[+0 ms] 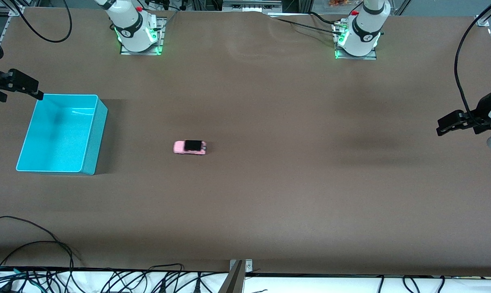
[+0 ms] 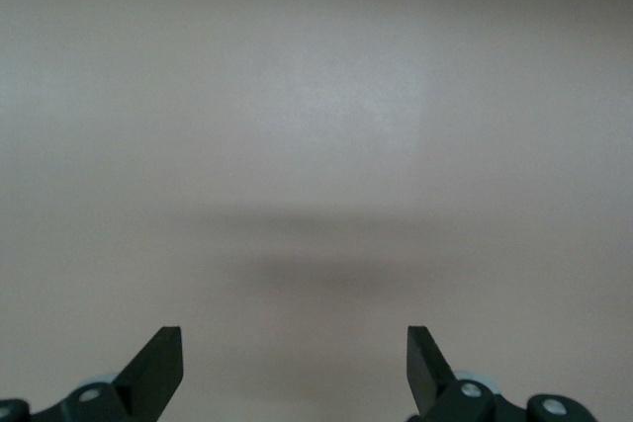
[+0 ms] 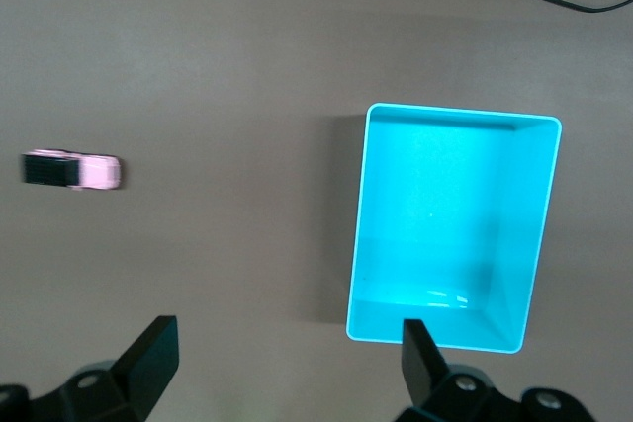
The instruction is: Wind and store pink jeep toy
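The pink jeep toy [image 1: 189,147] [image 3: 71,170], pale pink with a black roof, stands on its wheels on the brown table near the middle. The turquoise bin [image 1: 91,134] [image 3: 529,234] is empty and sits toward the right arm's end of the table. My right gripper [image 1: 21,94] [image 3: 287,348] hangs open over the table by the bin's rim nearest the robots' bases, holding nothing. My left gripper [image 1: 446,126] [image 2: 295,353] hangs open over bare table at the left arm's end, well away from the jeep, and is still moving there.
The two arm bases [image 1: 137,30] [image 1: 357,36] stand along the table edge farthest from the front camera. Black cables [image 1: 107,278] lie along the edge nearest that camera. Another cable [image 1: 459,61] hangs at the left arm's end.
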You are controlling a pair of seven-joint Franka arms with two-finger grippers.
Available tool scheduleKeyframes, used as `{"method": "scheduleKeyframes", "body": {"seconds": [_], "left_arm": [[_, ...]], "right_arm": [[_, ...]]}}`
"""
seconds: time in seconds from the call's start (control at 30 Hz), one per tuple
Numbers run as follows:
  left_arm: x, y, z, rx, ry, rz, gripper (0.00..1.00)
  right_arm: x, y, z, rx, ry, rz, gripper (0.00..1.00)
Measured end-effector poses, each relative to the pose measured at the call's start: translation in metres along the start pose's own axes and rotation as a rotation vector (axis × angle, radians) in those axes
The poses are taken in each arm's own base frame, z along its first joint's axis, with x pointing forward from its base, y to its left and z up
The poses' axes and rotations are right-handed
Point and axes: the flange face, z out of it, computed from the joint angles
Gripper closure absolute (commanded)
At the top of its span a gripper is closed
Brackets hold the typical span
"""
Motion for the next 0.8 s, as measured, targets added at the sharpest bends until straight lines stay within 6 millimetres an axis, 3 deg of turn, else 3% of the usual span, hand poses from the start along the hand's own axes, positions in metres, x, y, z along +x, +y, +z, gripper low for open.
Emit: {"method": "scheduleKeyframes", "body": {"seconds": [0.3, 0.8], "left_arm": [[-0.015, -0.025, 0.003, -0.033, 0.025, -0.050, 0.00], [-0.022, -0.021, 0.000, -0.110, 0.033, -0.065, 0.00]], "right_arm": [[0.000, 0.000, 0.000, 0.000, 0.000, 0.000, 0.00], [0.000, 0.000, 0.000, 0.000, 0.000, 0.000, 0.00]]}}
